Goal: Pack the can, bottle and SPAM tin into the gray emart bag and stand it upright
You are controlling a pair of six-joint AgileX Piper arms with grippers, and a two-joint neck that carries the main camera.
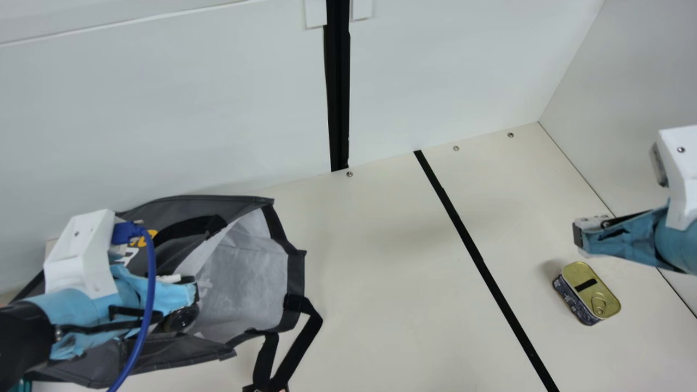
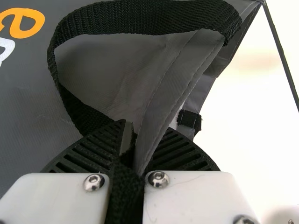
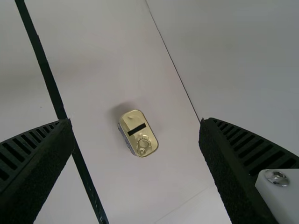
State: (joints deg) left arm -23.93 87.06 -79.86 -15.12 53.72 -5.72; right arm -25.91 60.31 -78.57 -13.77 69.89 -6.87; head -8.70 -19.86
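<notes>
The left hand (image 1: 189,295) pinches the edge of the gray bag (image 1: 296,272), which lies on the bench (image 1: 370,305), a dark round thing (image 1: 181,319) at its open mouth. The right hand (image 1: 579,237) is wide open near the SPAM tin (image 1: 590,296), which sits on the bench, right of the black line (image 1: 471,249)

Main view, our counts: one gray emart bag (image 1: 248,283) at 8 o'clock, two black handles (image 1: 315,329) on it. One tin (image 1: 596,288), 4 o'clock. Two grippers: we log the left gripper (image 1: 191,291) at 8 o'clock, the right gripper (image 1: 578,239) at 3. One blue cable (image 1: 150,283), 8 o'clock. One black strip on the table (image 1: 472,247), running from 1 to 5 o'clock. One black upright strip on the wall (image 1: 338,87), 12 o'clock. Two white tabs (image 1: 316,13), 12 o'clock. Three table screws (image 1: 456,148): we get one near centre, two toward 2 o'clock.
</notes>
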